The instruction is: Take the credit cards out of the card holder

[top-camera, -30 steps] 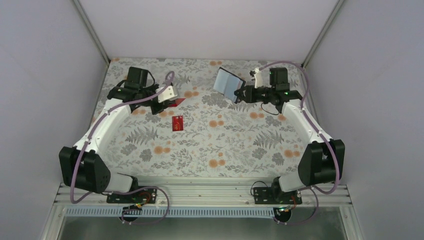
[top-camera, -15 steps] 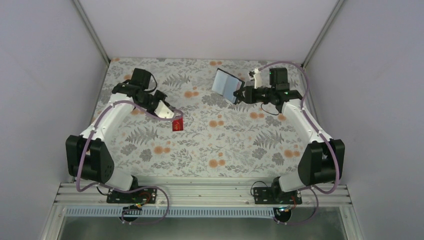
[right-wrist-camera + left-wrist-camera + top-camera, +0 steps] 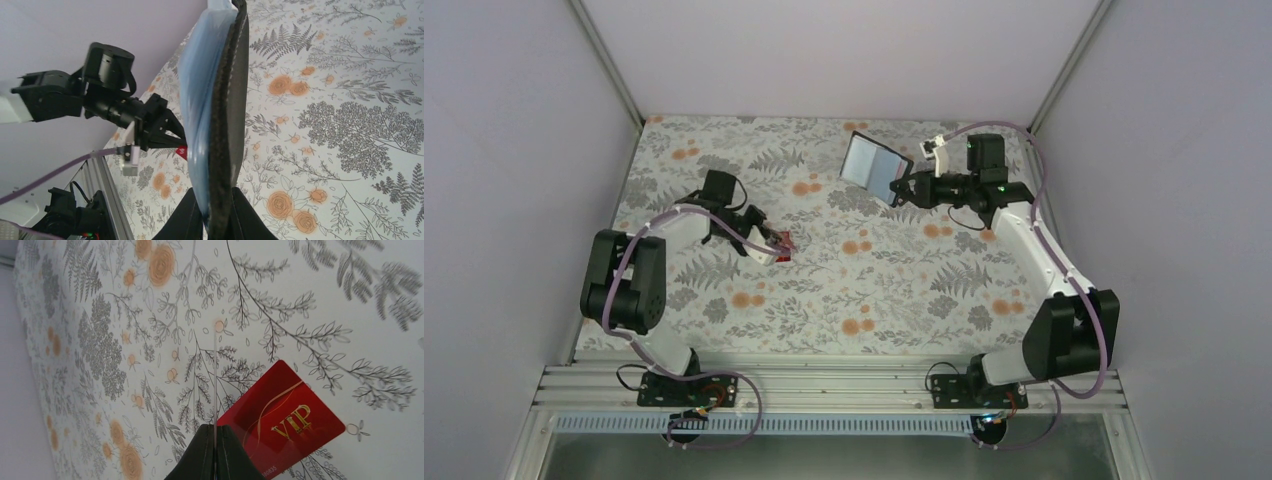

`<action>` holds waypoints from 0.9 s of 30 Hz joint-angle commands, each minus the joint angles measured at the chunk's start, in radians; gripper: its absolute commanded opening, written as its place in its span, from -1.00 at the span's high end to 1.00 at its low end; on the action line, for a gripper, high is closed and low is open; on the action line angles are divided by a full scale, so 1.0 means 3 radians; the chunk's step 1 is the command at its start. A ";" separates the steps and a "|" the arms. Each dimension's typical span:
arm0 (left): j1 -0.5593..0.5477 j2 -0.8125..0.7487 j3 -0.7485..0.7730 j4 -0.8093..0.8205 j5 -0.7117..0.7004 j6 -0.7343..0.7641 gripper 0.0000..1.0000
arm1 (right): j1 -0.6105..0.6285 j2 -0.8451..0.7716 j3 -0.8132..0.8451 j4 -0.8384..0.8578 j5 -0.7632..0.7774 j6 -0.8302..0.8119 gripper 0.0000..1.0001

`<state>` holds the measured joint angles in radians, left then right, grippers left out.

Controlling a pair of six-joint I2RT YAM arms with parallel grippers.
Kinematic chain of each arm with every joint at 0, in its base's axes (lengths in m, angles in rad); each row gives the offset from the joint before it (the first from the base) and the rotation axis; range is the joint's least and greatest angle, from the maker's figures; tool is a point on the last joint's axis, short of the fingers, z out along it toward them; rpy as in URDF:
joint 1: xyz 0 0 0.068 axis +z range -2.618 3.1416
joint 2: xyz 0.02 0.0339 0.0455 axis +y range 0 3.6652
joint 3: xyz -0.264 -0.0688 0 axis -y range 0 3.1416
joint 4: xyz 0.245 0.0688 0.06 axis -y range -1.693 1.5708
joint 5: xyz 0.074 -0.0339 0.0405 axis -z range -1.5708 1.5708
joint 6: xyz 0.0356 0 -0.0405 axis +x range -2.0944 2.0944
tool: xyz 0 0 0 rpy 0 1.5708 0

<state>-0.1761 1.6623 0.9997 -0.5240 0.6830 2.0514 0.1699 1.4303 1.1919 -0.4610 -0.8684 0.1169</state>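
Note:
My right gripper (image 3: 902,188) is shut on the card holder (image 3: 876,167) and holds it open above the back of the table, light blue inner face showing. In the right wrist view the holder (image 3: 227,100) stands edge-on between my fingers (image 3: 190,215). My left gripper (image 3: 774,244) is shut on a thin credit card (image 3: 215,380) seen edge-on, low over the table. A second red credit card (image 3: 282,422) marked VIP lies flat on the cloth just right of the left fingertips (image 3: 227,440). It is a red spot in the top view (image 3: 784,243).
The table carries a floral cloth (image 3: 874,290). Grey walls close in the left, right and back sides. An aluminium rail (image 3: 824,385) runs along the near edge. The left arm shows in the right wrist view (image 3: 110,100).
My left arm has swung from the back left down toward the middle, with its card, to the red card lying on the cloth. The right gripper has raised the holder slightly.

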 commanded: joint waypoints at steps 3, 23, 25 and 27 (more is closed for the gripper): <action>0.0083 0.0080 -0.0249 0.0927 0.0168 0.2453 0.95 | 0.0017 -0.0129 0.0013 0.0095 -0.0165 -0.0080 0.92; 0.0041 0.0289 -0.0305 0.0966 -0.0131 0.2468 0.95 | 0.0017 -0.0128 0.0028 0.0044 -0.0232 -0.0125 0.92; 0.0043 0.0315 -0.0294 0.0941 -0.0216 0.2464 0.95 | 0.0017 -0.0150 0.0031 0.0045 -0.0239 -0.0125 0.92; 0.0045 0.0348 -0.0263 0.0915 -0.0253 0.2468 0.93 | 0.0019 -0.0160 0.0030 0.0039 -0.0244 -0.0127 0.92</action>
<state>-0.1631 1.7432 0.9108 -0.2161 0.6239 2.0651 0.1699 1.4200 1.1919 -0.4614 -0.9131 0.0978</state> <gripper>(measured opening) 0.028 0.110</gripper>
